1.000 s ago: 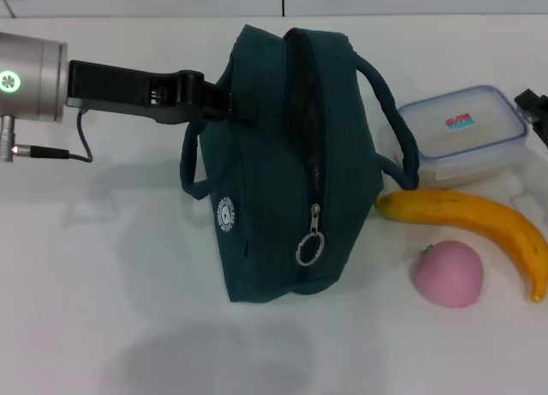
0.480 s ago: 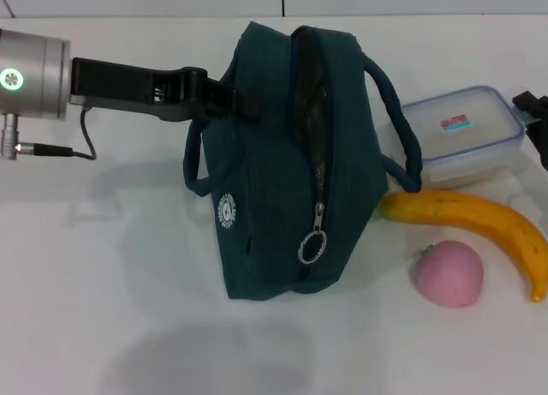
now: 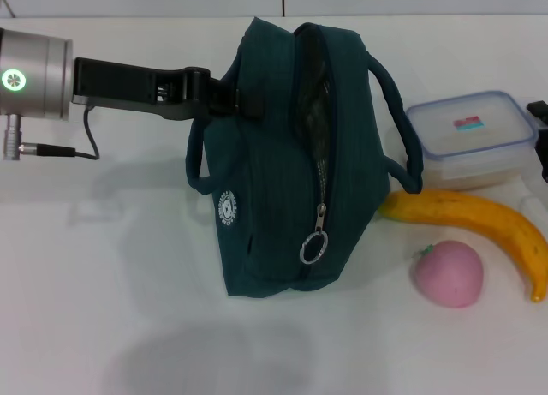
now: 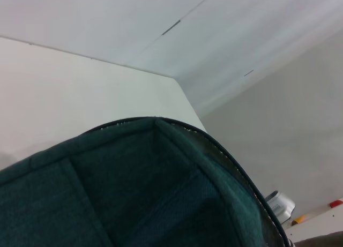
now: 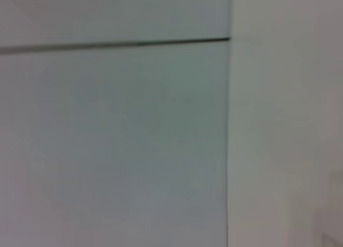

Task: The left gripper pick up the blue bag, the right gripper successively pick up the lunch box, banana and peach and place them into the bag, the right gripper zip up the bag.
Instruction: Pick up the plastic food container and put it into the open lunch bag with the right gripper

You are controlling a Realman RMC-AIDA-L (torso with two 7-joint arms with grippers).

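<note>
left gripper (image 3: 229,102) clamped on blue bag (image 3: 282,198) rim, propping mouth open | banana (image 3: 475,224), peach (image 3: 447,273) wait right of bag | right gripper (image 3: 541,129) moving lunch box, fingers unclear

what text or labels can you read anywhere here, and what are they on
No text is readable.
Round white logo on the blue bag: print too small to read.
Pink and teal sticker on the lunch box lid: too blurred to read.
Banana, peach, left pincer: no markings visible.
</note>
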